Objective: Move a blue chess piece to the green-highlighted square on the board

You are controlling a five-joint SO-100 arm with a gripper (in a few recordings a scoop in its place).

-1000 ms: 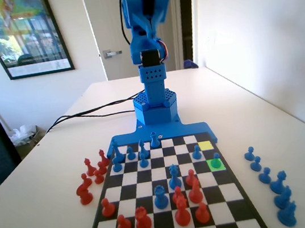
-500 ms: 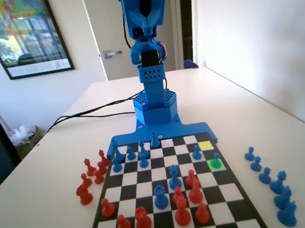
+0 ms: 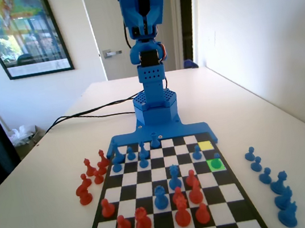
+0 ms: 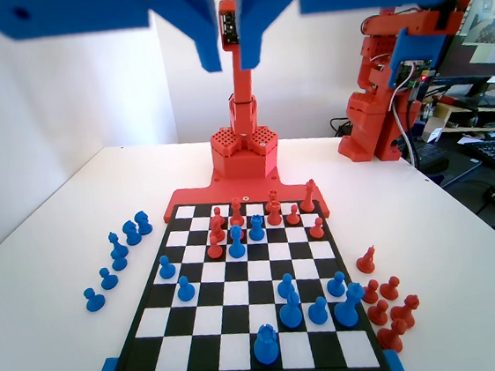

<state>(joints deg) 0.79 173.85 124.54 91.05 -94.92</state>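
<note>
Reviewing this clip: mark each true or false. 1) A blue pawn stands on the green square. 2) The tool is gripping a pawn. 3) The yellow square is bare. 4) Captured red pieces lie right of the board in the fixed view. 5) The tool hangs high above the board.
1) True: the blue pawn stands on the green square.
2) False: the tool holds nothing.
3) True: the yellow square carries no piece.
4) False: in the fixed view the red pieces lie left of the board; blue pieces lie right.
5) True.
</note>
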